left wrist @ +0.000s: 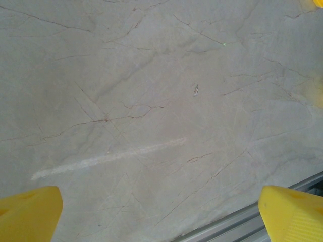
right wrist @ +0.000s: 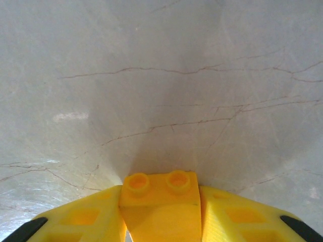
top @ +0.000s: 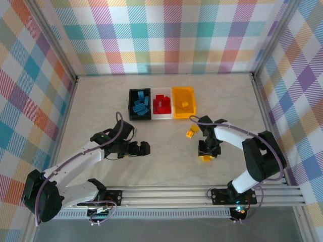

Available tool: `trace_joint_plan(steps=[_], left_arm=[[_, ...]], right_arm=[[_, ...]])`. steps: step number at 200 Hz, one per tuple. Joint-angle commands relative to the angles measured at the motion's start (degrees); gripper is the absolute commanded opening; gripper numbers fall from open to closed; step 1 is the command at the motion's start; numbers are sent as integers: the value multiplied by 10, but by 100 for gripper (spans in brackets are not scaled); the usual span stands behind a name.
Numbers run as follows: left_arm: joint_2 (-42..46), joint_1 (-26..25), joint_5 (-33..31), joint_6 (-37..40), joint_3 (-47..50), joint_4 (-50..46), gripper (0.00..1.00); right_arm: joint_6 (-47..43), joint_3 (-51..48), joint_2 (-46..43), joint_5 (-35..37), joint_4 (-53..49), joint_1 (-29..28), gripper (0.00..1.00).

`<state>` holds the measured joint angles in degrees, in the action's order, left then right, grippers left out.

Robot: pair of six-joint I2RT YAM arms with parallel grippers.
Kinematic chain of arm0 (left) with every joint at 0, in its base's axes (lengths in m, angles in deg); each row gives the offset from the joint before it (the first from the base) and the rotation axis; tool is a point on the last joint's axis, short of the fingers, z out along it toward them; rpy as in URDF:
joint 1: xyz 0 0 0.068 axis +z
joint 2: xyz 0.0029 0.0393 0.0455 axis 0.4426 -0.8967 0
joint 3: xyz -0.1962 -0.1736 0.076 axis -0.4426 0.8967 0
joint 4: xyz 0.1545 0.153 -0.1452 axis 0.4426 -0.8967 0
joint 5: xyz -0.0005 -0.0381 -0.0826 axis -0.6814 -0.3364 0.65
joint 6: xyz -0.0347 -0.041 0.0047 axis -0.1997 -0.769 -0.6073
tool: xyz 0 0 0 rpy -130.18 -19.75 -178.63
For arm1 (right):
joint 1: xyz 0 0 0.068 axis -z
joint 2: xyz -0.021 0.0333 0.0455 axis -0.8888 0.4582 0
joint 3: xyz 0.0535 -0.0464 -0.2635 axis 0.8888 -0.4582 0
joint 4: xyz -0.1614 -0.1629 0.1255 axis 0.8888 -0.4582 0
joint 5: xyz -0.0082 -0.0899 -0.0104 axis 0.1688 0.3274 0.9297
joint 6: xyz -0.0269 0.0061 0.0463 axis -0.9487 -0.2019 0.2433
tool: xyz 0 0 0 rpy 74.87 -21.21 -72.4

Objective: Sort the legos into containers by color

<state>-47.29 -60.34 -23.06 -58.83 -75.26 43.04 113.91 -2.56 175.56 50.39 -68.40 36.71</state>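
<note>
Over on the right side of the table point(top: 101, 111), the right gripper point(top: 207, 153) pointed straight down with a yellow brick point(top: 206, 158) pinched between its jaws. From the right wrist camera you could see it properly: the brick point(right wrist: 160, 194) sat dead centre, two studs facing toward the camera, and both yellow fingers point(right wrist: 81, 219) pressed up against its sides with no gap I could spot. Couldn't tell whether the brick was resting on the marble or just off it.

Just up and left of that gripper, a second yellow-orange brick point(top: 191, 132) lay loose on the table, apart from the fingers and a little short of the bins.

Three bins sat in a row touching each other near the middle back: black bin point(top: 130, 103) on the left with blue legos point(top: 140, 106) in it, white bin point(top: 156, 115) in the middle with red legos point(top: 161, 105), and yellow bin point(top: 179, 96) on the right with one yellow piece point(top: 184, 105) inside.

Left gripper point(top: 143, 148) hung low over bare table, near the black bin's front, pointing right. In its wrist view the left gripper point(left wrist: 159, 201) had its fingers point(left wrist: 28, 214) spread wide, nothing between them but marble, with the metal rail point(left wrist: 237, 222) at the lower right
</note>
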Motion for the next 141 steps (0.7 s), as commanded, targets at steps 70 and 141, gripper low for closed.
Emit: trace_joint_plan(steps=[70, 141], left_arm=[[17, -6, -4, -17, 27, 24, 100], [20, -6, -6, -20, 7, 3, 100]], right_arm=[[-11, 155, -23, 18, -100, -5, 35], [-79, 547, 210, 16, -140, 2, 37]])
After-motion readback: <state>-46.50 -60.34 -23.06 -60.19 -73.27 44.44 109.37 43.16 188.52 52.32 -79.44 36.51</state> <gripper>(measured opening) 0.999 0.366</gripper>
